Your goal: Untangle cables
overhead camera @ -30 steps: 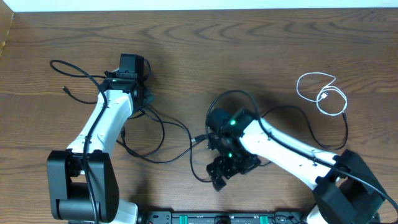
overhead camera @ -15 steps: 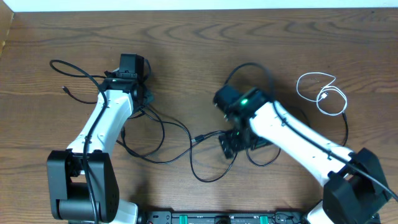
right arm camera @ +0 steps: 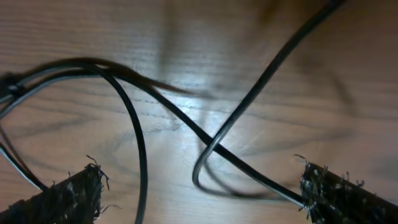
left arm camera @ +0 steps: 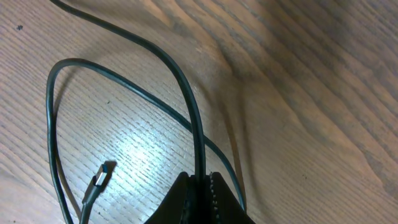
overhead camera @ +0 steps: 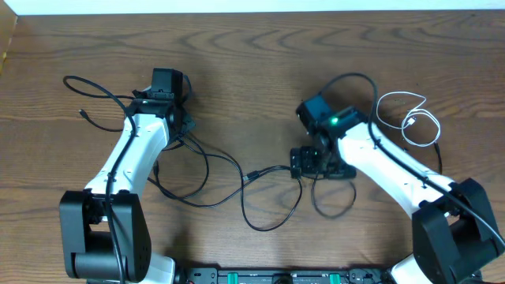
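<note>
Dark wood-grain table (overhead camera: 252, 47); pale strip (overhead camera: 237, 6) along far edge; soft glare on wood

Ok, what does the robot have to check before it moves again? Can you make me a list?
1. The left gripper is shut on a black cable: ok.
2. The right gripper is open wide: ok.
3. The crossed black strands lie inside its opening: ok.
4. It is low enough to pinch them: cannot tell.
5. The white cable lies apart from the black tangle: ok.
6. All black cables are uncrossed: not ok.
</note>
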You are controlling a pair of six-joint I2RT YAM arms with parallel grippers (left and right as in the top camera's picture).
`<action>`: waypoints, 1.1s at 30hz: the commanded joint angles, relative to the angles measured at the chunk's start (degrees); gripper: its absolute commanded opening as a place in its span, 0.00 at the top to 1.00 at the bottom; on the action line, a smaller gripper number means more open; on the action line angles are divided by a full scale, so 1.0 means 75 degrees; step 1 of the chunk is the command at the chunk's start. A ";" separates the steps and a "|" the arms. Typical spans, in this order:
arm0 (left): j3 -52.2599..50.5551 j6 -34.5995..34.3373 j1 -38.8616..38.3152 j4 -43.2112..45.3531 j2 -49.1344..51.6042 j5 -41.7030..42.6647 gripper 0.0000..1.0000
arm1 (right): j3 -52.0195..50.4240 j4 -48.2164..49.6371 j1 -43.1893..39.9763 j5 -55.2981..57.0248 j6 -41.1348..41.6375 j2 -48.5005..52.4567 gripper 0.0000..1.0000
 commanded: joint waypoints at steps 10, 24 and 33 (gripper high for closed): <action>-0.0006 0.0134 0.0023 0.0000 0.0055 -0.0041 0.18 | -0.0545 0.0545 0.0064 -0.0545 0.2092 0.0023 0.06; -0.0006 0.0134 0.0023 0.0000 0.0055 -0.0041 0.14 | -0.0458 0.0335 -0.0399 -0.0874 0.3940 -0.0125 0.01; -0.0006 0.0131 0.0023 0.0003 0.0055 -0.0041 0.14 | 0.0204 -0.1335 -0.1373 -0.1950 0.4578 -0.0831 0.01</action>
